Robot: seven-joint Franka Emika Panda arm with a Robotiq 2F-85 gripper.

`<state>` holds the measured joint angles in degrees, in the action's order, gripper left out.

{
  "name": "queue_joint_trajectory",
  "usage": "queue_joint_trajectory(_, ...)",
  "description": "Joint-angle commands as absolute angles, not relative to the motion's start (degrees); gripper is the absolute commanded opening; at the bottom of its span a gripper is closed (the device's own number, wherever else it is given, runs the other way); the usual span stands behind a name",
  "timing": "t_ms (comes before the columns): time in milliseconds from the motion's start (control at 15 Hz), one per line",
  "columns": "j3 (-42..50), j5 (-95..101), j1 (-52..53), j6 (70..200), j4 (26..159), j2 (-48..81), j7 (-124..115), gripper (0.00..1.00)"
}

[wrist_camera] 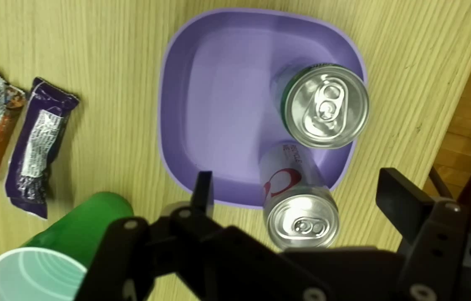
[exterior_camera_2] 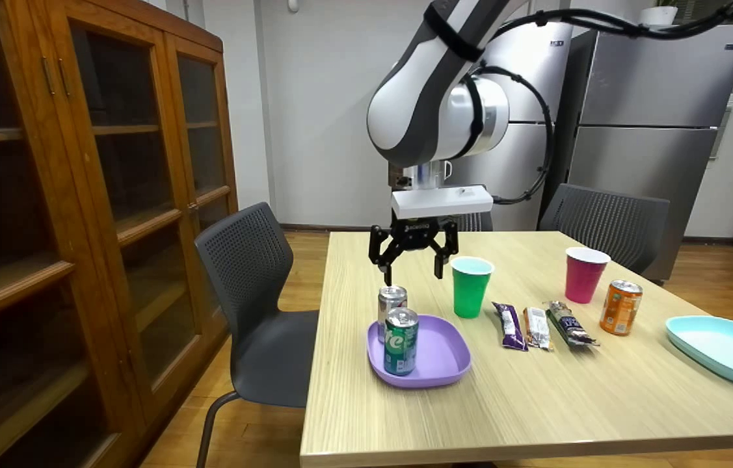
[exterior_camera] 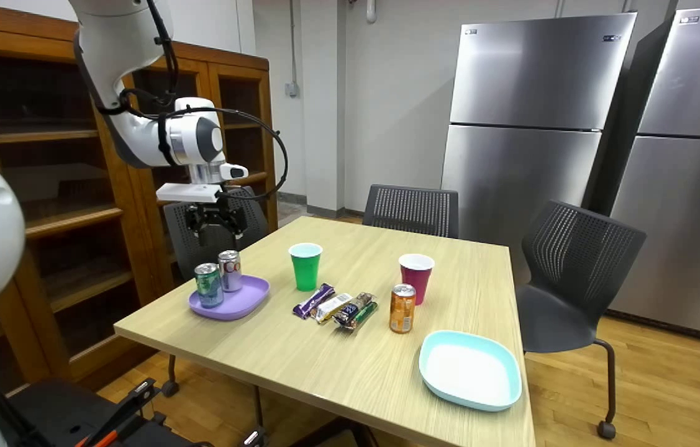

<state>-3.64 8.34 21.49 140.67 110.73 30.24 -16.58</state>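
Note:
My gripper (exterior_camera_2: 413, 273) stands open above the table, its two fingers spread wide with nothing held between them. Just beneath it is a silver can (wrist_camera: 302, 221) with a red mark, upright on a purple plate (wrist_camera: 227, 104). In the wrist view this can shows between the fingers, with a gap on both sides. A green can (exterior_camera_2: 401, 344) stands upright on the same plate, beside the silver one, and partly hides it in an exterior view. Both cans sit toward one side of the plate, as the wrist view shows.
Near the plate stands a green cup (exterior_camera_2: 470, 292). Several wrapped bars (exterior_camera: 337, 307) lie beyond it, including a purple one (wrist_camera: 36, 146). Farther along are a magenta cup (exterior_camera: 416, 276), an orange can (exterior_camera: 402, 308) and a light blue plate (exterior_camera: 471, 372). Chairs (exterior_camera_2: 255, 292) surround the table.

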Motion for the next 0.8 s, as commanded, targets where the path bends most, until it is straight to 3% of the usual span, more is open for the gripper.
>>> queue_joint_trajectory(0,-2.97,9.34,18.9,144.46,118.31,23.33,-15.56,1.0)
queue_joint_trajectory(733,1.97,9.41,9.7,152.03,129.42,13.67,-13.9,1.0)
